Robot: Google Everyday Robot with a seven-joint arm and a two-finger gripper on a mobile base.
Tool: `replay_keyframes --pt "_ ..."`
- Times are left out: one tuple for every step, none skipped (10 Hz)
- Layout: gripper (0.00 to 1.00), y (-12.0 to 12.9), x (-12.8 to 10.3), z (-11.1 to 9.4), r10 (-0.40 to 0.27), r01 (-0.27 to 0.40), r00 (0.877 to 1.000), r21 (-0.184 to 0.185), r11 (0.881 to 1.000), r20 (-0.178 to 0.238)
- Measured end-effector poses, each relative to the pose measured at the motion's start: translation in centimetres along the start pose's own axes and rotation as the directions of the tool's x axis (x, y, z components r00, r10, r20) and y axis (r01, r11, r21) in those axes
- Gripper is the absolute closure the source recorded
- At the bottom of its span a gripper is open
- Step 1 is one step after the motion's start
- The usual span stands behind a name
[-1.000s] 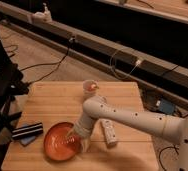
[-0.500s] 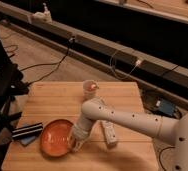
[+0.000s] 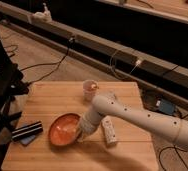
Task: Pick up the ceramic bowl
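The ceramic bowl [image 3: 63, 130] is a wide, shallow orange-red dish at the front left of the wooden table [image 3: 52, 97]. It looks tilted, with its right rim raised. My white arm reaches in from the right. My gripper [image 3: 81, 133] is at the bowl's right rim and is shut on it. The fingertips are partly hidden by the wrist and the rim.
A small pale translucent cup [image 3: 90, 90] stands at the table's back middle. A white oblong object [image 3: 108, 131] lies just right of the gripper. A black and blue flat item [image 3: 27, 131] lies at the left edge. Cables and a rail run behind the table.
The bowl has moved up and slightly right in the picture together with my gripper, and now looks tilted. The cup and the white object have not moved.
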Motion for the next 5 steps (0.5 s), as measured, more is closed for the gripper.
replay_keyframes --pt "1.0 0.0 0.1 -1.8 0.007 -0.006 1.0 0.029 1.0 -0.022" --pt "1.0 0.0 0.2 -3.5 0.01 -0.008 0.999 0.056 0.998 -0.046" --pt "1.0 -0.1 0.1 -4.9 0.011 -0.006 0.998 0.078 0.997 -0.061" --pt "1.0 -0.2 -0.2 -6.3 0.01 -0.002 0.997 0.102 0.995 -0.071" --pt "1.0 -0.2 -0.5 -7.2 0.013 -0.004 0.998 0.122 0.993 -0.068"
